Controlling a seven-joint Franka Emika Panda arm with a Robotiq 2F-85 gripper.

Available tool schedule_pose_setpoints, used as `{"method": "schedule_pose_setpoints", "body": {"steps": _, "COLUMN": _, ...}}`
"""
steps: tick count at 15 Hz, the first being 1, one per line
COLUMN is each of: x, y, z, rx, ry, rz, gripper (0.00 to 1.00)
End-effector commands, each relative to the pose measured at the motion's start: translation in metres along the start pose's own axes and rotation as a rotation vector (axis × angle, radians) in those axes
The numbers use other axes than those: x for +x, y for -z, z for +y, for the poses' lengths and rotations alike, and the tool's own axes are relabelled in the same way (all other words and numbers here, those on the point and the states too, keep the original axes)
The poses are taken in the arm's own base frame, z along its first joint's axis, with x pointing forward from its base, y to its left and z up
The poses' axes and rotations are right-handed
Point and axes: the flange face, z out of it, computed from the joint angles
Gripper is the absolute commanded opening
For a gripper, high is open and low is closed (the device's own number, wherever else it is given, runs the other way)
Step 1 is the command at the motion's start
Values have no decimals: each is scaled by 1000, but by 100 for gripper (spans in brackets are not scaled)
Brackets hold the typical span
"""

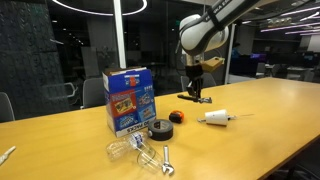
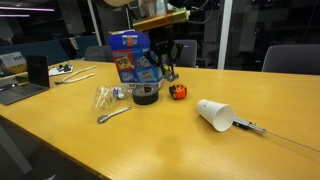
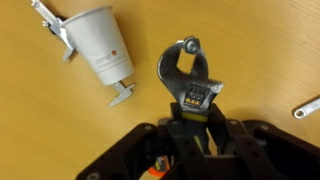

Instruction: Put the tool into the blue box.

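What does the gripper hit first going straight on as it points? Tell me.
Probably the bare tabletop: past the wrench held in the gripper, the wrist view shows wood. The white cup lies off to one side.

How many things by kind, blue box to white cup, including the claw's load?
Blue box: 1
Black tape roll: 1
White cup: 1
Orange object: 1
Clear objects: 2
Silver metal piece: 1
Wrench in claw: 1
Total: 8

Your table (image 1: 270, 110) carries the box (image 1: 128, 98) left of centre, tape (image 1: 160, 129) touching it, an orange item (image 1: 178, 117) and a cup (image 1: 217, 118) lying further right.
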Motion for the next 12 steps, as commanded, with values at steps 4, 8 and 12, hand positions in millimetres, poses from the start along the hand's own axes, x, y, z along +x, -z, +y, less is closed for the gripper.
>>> {"method": "schedule_pose_setpoints", "body": {"steps": 4, "x": 33, "y": 135, "z": 18, "rx": -136, "ry": -100, "rz": 106, "gripper": 13}}
{"method": "schedule_pose_setpoints", "body": {"steps": 8, "x": 62, "y": 175, "z": 9, "rx": -137, "ry": -137, "rz": 178, "gripper": 13}}
{"method": "schedule_pose_setpoints", "body": {"steps": 12, "x": 99, "y": 188, "z": -1, "rx": -118, "ry": -159, "rz": 243, "gripper": 13}}
